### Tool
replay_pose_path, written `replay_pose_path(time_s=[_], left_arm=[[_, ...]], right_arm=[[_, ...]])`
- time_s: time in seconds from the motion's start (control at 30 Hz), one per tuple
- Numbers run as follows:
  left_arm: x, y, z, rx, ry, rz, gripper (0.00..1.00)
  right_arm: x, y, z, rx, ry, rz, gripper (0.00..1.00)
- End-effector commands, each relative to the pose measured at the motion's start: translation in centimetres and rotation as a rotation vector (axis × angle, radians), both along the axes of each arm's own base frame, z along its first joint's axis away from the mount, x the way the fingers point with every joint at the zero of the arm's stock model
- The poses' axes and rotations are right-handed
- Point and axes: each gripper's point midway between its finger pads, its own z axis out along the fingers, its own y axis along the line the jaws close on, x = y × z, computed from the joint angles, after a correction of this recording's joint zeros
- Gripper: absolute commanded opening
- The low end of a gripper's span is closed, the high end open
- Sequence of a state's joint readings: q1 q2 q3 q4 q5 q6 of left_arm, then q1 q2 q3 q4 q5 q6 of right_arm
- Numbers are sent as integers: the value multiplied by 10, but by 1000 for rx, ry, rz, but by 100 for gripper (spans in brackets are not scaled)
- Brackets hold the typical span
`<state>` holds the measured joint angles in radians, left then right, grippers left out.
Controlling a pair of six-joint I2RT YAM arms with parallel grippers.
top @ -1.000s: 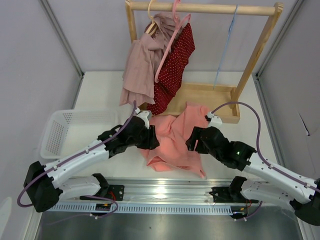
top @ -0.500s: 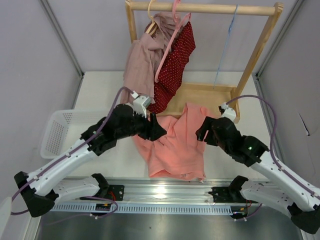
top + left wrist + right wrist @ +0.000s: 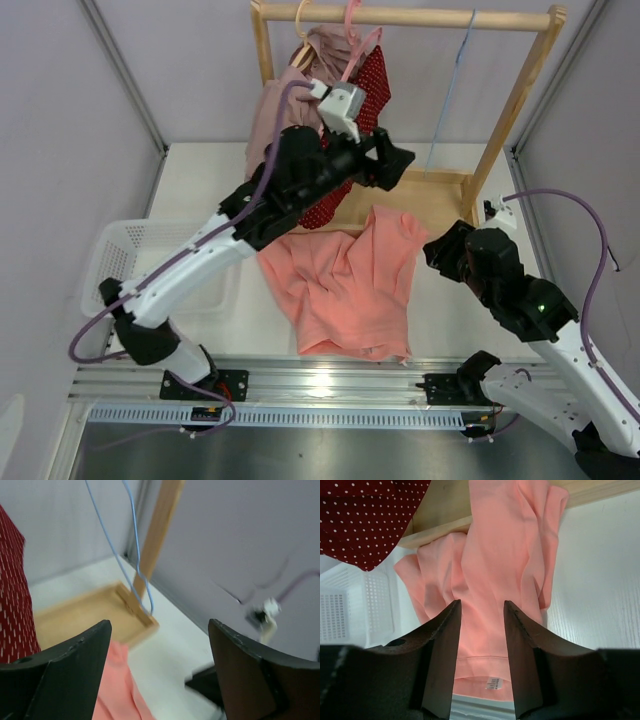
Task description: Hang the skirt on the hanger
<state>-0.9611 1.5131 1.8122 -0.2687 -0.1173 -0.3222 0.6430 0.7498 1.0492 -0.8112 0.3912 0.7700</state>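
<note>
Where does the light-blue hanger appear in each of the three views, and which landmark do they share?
Top external: the hanger hangs from the rail, upper right of centre.
Left wrist: the hanger runs down from the top edge, left of centre.
Right wrist: not in it.
Shared landmark: the rack's wooden base.

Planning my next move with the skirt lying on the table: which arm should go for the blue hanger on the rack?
Left, probably. Its tool is open and raised near the rack, with the hanger ahead in its wrist view. The right tool sits low, open over the skirt.
</note>
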Motion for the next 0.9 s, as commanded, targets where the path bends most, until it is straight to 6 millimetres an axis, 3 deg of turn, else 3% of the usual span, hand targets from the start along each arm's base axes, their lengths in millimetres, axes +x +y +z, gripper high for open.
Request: replay_pose_path(time_s=[0.0,0.03,0.07,0.13,0.17,0.2,0.23,0.3,0.4,0.57,0.6,0.87], left_arm=[[35,-24,20,18,-126,153,88],[47,-33,38,-6,-164,192,92],[53,-42,35,6,-172,205,94],[60,-43,69,-34,-231,244,96],[81,-63,29,61,-195,274,97],[83,-60,46,30,-216,296,97],[87,-63,43,46,-230,303,98],[92,-77,33,42,-255,288,99],[108,-88,4,79,-253,326,99],[123,-102,-23,124,-268,351,99],[122,-105,-19,106,-278,338,99],[134,-115,-44,134,-262,363,95]], right_arm=[[-8,-3,5,29,6,4,43],[-9,-3,2,27,15,5,43],[-11,-4,1,30,16,5,43],[-15,-3,-3,32,29,19,42],[-16,-3,-3,39,30,25,42],[-18,-2,-5,37,37,32,41],[-19,-1,-6,40,41,40,41],[-22,-3,-9,26,51,49,40],[-26,-6,-7,14,42,57,40],[-29,-5,-8,13,43,81,39],[-30,-5,-9,10,46,83,39],[-33,-7,-14,10,45,87,38]])
